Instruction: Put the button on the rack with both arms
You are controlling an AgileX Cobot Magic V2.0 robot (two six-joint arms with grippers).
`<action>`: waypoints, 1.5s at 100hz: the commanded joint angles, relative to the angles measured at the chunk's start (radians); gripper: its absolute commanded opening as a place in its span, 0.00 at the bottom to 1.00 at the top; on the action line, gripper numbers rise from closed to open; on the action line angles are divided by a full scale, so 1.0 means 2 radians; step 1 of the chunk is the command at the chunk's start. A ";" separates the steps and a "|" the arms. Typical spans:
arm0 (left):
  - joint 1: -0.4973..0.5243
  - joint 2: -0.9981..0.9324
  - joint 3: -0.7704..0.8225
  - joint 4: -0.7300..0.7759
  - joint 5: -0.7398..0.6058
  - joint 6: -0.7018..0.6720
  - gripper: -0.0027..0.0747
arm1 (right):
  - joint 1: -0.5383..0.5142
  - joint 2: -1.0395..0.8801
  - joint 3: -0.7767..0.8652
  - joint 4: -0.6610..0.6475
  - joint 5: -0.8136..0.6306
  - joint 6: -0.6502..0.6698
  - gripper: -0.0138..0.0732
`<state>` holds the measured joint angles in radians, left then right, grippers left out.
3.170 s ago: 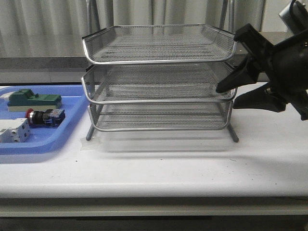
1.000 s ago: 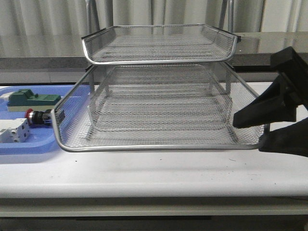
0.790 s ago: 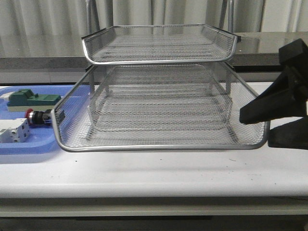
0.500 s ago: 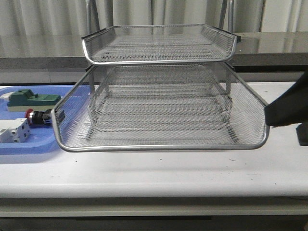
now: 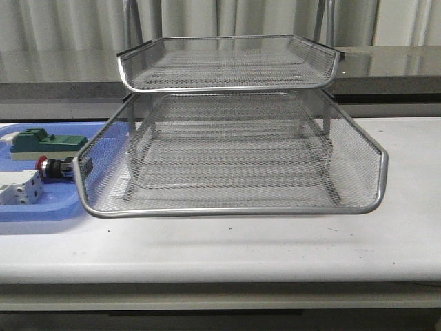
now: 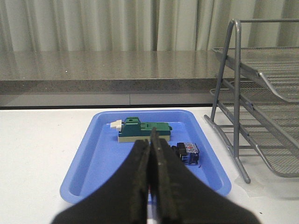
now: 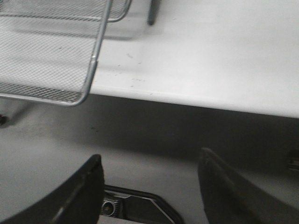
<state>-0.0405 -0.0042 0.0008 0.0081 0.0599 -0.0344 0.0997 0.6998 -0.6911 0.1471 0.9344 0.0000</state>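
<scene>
One button [image 6: 186, 153] lies in one blue tray [image 6: 93, 161] beside a green block [image 6: 142, 129], just beyond the left gripper [image 6: 150, 154], its fingers pressed together. The right gripper [image 7: 149, 184], spread, hangs past the table's front edge, higher than the rack [image 5: 231, 131]'s pulled-out tier.

two black fingers [image 6: 149, 186] of the left gripper [image 6: 150, 140] are seen as long matte wedges, tapered to thin tips and widened into a dark mass at the base. two black fingers [image 7: 84, 191] of the right gripper [image 7: 149, 161] are shown as rounded, smooth, slightly blurred blades. no cables, screws or markings are seen.
</scene>
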 commanded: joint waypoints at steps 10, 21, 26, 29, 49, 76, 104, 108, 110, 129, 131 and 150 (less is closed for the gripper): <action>0.001 -0.016 0.022 -0.004 -0.039 -0.004 0.01 | -0.002 -0.042 -0.037 -0.080 0.022 0.040 0.68; 0.001 -0.016 0.022 -0.004 -0.039 -0.004 0.01 | -0.002 -0.062 -0.038 -0.110 0.024 0.043 0.66; 0.001 -0.016 0.022 -0.004 -0.039 -0.004 0.01 | -0.002 -0.068 -0.038 -0.117 0.023 0.043 0.60; 0.001 -0.016 0.022 -0.004 -0.039 -0.004 0.01 | -0.002 -0.070 -0.038 -0.120 0.021 0.043 0.56; 0.001 -0.016 0.022 -0.004 -0.039 -0.004 0.01 | -0.002 -0.075 -0.038 -0.122 0.014 0.043 0.14; 0.001 -0.016 0.022 -0.004 -0.039 -0.004 0.01 | -0.002 -0.075 -0.038 -0.122 0.015 0.043 0.08; 0.001 -0.016 0.022 -0.004 -0.039 -0.004 0.01 | -0.002 -0.075 -0.038 -0.122 0.015 0.043 0.08; 0.001 -0.016 0.022 -0.004 -0.039 -0.004 0.01 | -0.002 -0.075 -0.038 -0.122 0.015 0.043 0.08; 0.001 -0.016 0.022 -0.004 -0.039 -0.004 0.01 | -0.002 -0.075 -0.038 -0.122 0.015 0.043 0.08; 0.001 -0.016 0.022 -0.004 -0.039 -0.004 0.01 | -0.002 -0.075 -0.038 -0.122 0.015 0.043 0.08; 0.001 -0.016 0.022 -0.004 -0.039 -0.004 0.01 | -0.002 -0.075 -0.038 -0.122 0.015 0.043 0.08; 0.001 -0.016 0.022 0.000 -0.039 -0.001 0.01 | -0.002 -0.075 -0.038 -0.122 0.015 0.043 0.08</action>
<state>-0.0405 -0.0042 0.0008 0.0081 0.0599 -0.0344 0.0997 0.5469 -0.7323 -0.0796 1.0246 0.0894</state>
